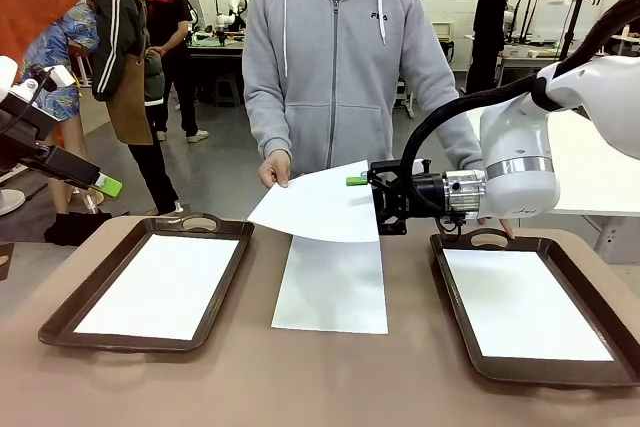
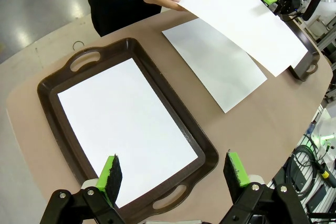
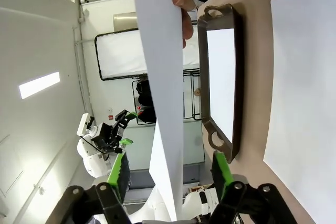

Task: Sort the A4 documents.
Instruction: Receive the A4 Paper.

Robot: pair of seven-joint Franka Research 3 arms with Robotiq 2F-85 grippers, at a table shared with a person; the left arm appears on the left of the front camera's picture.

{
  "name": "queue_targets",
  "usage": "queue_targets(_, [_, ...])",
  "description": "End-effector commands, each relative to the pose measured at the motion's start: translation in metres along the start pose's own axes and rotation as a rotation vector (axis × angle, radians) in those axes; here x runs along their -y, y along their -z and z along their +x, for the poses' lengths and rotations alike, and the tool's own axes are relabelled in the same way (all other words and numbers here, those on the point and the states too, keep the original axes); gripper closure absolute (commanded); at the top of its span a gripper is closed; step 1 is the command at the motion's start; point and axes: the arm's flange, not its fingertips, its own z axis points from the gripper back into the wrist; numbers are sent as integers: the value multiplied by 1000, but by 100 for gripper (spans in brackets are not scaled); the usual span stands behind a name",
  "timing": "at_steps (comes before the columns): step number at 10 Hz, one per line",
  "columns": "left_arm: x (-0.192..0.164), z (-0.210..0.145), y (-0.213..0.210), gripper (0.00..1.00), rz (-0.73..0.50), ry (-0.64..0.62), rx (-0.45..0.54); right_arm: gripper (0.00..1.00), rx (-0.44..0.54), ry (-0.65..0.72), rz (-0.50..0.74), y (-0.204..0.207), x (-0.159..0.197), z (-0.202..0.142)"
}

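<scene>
The lifted sheet (image 1: 320, 205) hangs in the air above the middle of the worktop (image 1: 300, 377), sagging a little. The person's hand (image 1: 277, 169) pinches its corner on the far left. Its opposite edge reaches the right claw (image 1: 360, 185), which points sideways toward the robot's left. In the right wrist view this sheet runs edge-on up between the two green-padded fingers (image 3: 119, 174). They stand wide apart with a clear gap on either side, so the right claw is wide and is not gripping the paper.

Directly beneath lies the middle sheet (image 1: 332, 285), flat on the bare worktop between the two trays and touching neither. Its far end is covered by the lifted sheet.

The left tray (image 1: 140, 342) is dark brown with a handle at each end. It holds the left tray sheet (image 1: 160, 287), lying flat and roughly square inside the rim. The right tray (image 1: 460, 317) holds the right tray sheet (image 1: 520, 302) in the same way, and the white right arm passes over its far end.

The left claw (image 2: 173, 171) hovers above the near end of the left tray, its fingers spread wide with nothing between them. In the front view it sits at the left edge, raised well above the worktop.

The person in a grey zipped hoodie stands at the far side of the worktop, facing the robot.
</scene>
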Motion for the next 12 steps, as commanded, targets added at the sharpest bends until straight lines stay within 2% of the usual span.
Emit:
queue_targets(1, [0,-1,1,0,8,0,4,36,-22,5,-2,1,-1,10])
queue_targets(2, [0,-1,1,0,8,0,4,53,-19,1,-12,1,-1,10])
queue_targets(3, [0,-1,1,0,8,0,4,54,-17,-5,-16,0,-1,11])
queue_targets(4, [0,-1,1,0,8,0,4,71,-17,-3,-14,0,-1,11])
queue_targets(5, [0,-1,1,0,8,0,4,72,-17,-3,-13,0,-1,11])
queue_targets(6, [0,-1,1,0,8,0,4,68,-14,-7,-15,-1,-1,11])
queue_targets(7, [0,-1,1,0,8,0,4,90,-14,-7,-15,-1,-1,12])
queue_targets(8, [0,-1,1,0,8,0,4,87,-14,-6,-16,-2,0,12])
queue_targets(9, [0,-1,1,0,8,0,4,100,-15,-5,-11,-2,0,12])
queue_targets(12, [0,-1,1,0,8,0,4,100,-24,-3,-7,-2,0,11])
